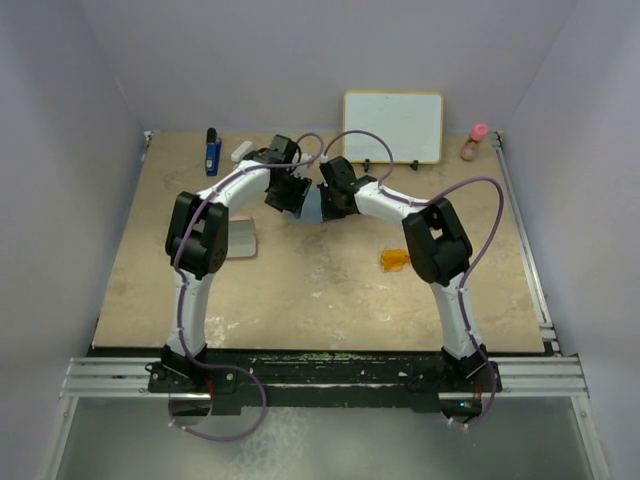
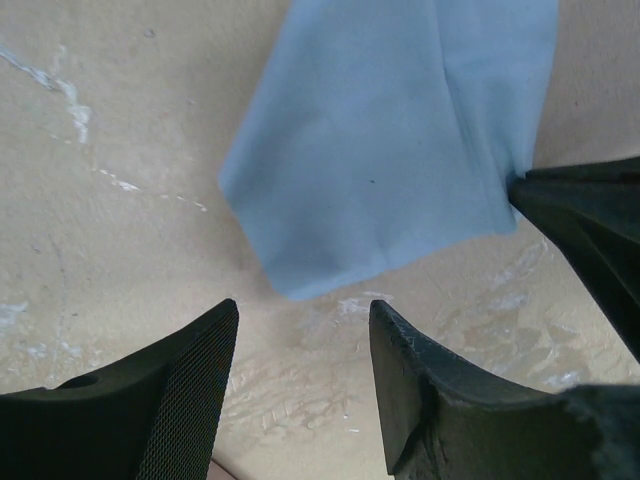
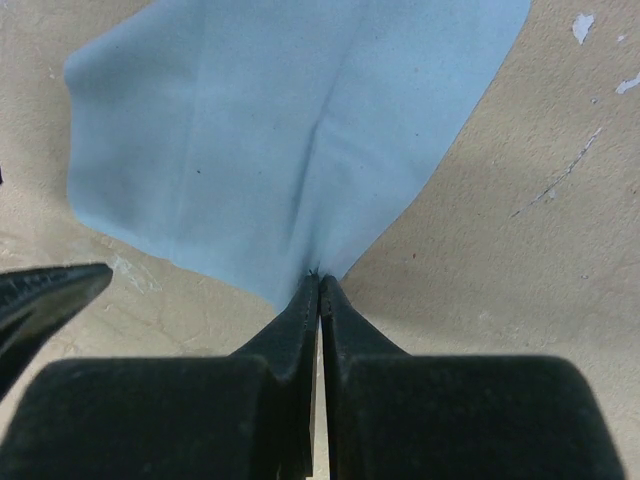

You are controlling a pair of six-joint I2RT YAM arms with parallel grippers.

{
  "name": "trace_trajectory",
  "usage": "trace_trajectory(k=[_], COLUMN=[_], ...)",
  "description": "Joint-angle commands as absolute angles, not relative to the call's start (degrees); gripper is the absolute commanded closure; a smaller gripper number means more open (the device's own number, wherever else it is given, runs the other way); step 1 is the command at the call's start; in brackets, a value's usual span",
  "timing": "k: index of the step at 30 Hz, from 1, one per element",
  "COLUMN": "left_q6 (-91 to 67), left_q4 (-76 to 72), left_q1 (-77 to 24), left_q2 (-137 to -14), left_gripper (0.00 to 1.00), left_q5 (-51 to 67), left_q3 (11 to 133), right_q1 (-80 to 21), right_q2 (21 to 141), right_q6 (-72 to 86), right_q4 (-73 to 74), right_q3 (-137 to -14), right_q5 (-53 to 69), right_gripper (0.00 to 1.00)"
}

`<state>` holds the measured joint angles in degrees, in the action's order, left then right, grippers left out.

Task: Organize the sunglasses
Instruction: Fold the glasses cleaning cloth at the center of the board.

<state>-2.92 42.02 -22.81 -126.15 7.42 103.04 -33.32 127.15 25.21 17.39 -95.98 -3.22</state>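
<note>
Matt blue cloth, translucent sunglasses, scuffed tabletop

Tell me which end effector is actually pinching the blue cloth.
The right end effector: its fingers are shut on an edge of the blue cloth. The left end effector is open, holding nothing.

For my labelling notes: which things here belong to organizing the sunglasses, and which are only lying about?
Job: sunglasses; pink case; light blue cloth, pinched in the shut right claw; open left claw next to the cloth.
Lying about: whiteboard; pink-capped bottle; blue object; small white object.
</note>
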Motion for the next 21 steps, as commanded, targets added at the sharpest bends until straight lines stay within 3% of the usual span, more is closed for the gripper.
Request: trace_trajectory(k=[1,21], left_q6=[-4.84,-6.13], left_q4=[43.78,46.42], left_q1=[-21.98,-21.83], left_q2=[-126.77,-133.97], left_gripper=[0.41,0.44], left_q5=[5.06,3.57], left_q3=[107.38,110.76], right_q1=[-33.91,-33.4], right_q2=[127.91,127.97], right_q6=[26.25,25.31], right_q4=[20.68,20.21], right_q3=[-92.41,-92.33], right_q5=[-1.49,-1.67], right_gripper=[1.0,1.0])
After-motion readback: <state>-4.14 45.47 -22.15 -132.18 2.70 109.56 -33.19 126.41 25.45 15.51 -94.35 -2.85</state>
